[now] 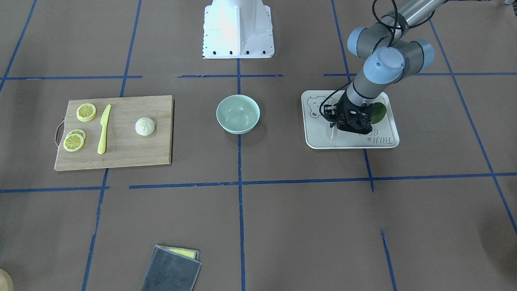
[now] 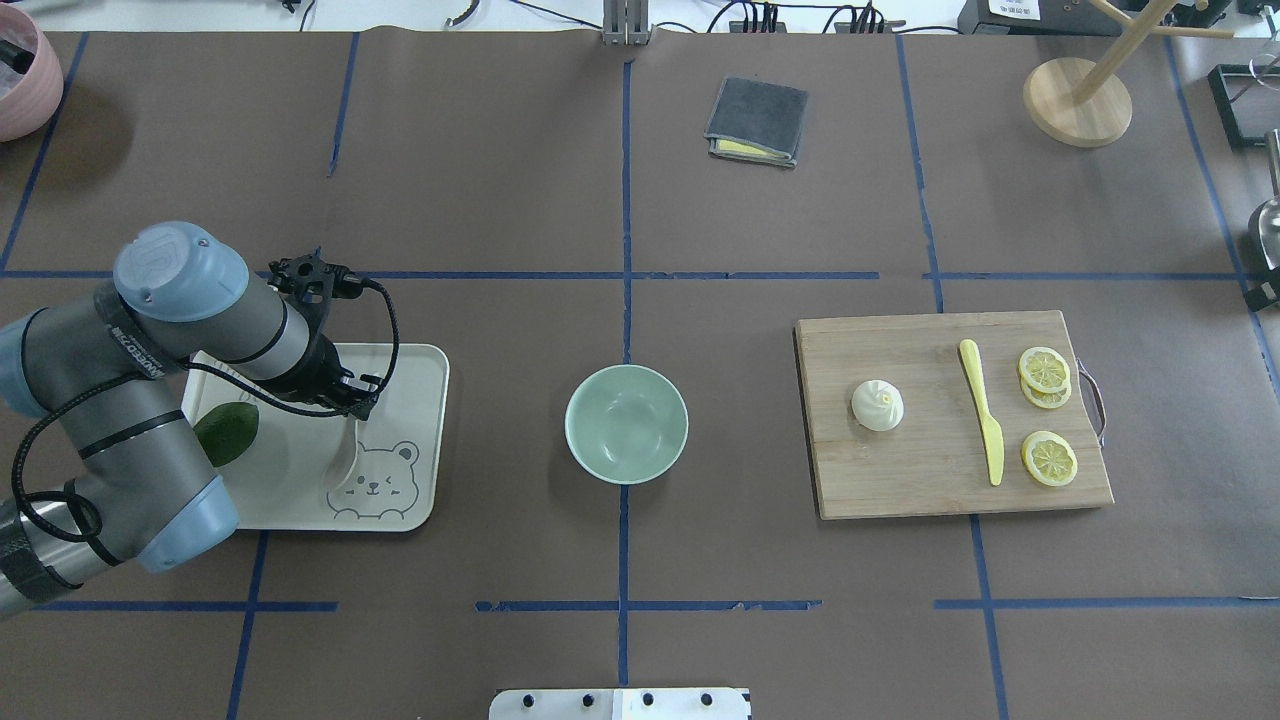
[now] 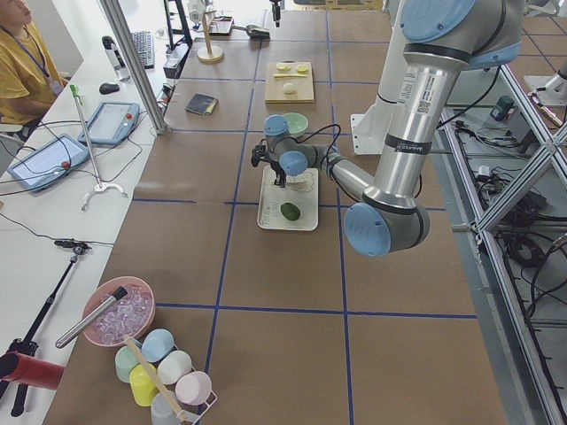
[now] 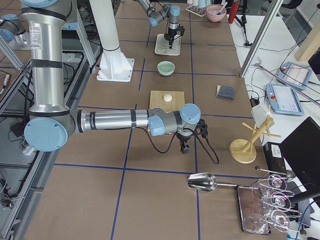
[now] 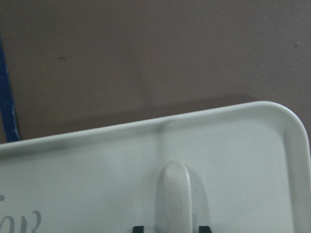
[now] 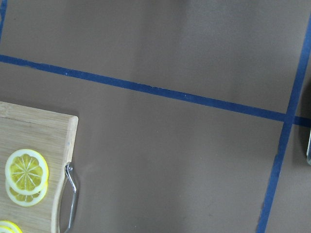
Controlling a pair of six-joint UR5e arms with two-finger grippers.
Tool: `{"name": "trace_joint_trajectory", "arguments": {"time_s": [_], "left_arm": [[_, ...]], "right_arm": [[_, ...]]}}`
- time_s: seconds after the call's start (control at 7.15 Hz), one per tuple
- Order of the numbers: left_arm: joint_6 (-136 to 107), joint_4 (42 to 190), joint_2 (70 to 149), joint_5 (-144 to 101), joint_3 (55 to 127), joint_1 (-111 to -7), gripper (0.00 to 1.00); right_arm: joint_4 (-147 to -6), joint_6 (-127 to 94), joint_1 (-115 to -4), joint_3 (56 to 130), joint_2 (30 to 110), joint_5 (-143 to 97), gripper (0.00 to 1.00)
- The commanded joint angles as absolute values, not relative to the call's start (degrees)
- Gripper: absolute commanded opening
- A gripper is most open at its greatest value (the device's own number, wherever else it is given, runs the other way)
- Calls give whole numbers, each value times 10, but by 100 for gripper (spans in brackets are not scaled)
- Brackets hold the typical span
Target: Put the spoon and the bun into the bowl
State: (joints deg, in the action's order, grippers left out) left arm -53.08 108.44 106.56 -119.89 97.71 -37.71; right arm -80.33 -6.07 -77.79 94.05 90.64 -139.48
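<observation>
- Right now the left gripper [image 2: 357,410] is down over the spoon [image 2: 340,462] on the tray [image 2: 420,370], its jaws either side of the handle. I cannot tell whether they are pinching it.
- A shallow hold on that smooth handle could let the spoon swivel or drop short of the bowl [image 2: 626,423] (empty, and well apart from the tray).
- The bun [image 2: 877,405] sits on the cutting board [image 2: 930,490]. The right gripper [image 4: 185,147] hangs off past the board, and I cannot tell if it is open or closed.
- The round bun may roll if it is nudged off-centre.
</observation>
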Motion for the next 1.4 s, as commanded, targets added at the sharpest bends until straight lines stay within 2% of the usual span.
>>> {"name": "trace_joint_trajectory", "arguments": {"time_s": [0.0, 0.42, 0.56, 1.12, 1.26], "left_arm": [[-533, 1064, 1095, -1199, 1001, -378, 0], [-659, 1064, 1223, -1163, 998, -372, 0], [-684, 1065, 1256, -1112, 995, -340, 0], [-714, 1069, 1323, -1072, 943, -313, 0], [-715, 1069, 1323, -1052, 940, -298, 10]], "right_arm": [[-803, -61, -778, 942, 906, -1395, 100], [-803, -70, -777, 947, 903, -1397, 100], [-803, -72, -773, 954, 898, -1397, 100], [-802, -167, -714, 1001, 897, -1398, 100], [-788, -180, -703, 1005, 897, -1397, 100]]}}
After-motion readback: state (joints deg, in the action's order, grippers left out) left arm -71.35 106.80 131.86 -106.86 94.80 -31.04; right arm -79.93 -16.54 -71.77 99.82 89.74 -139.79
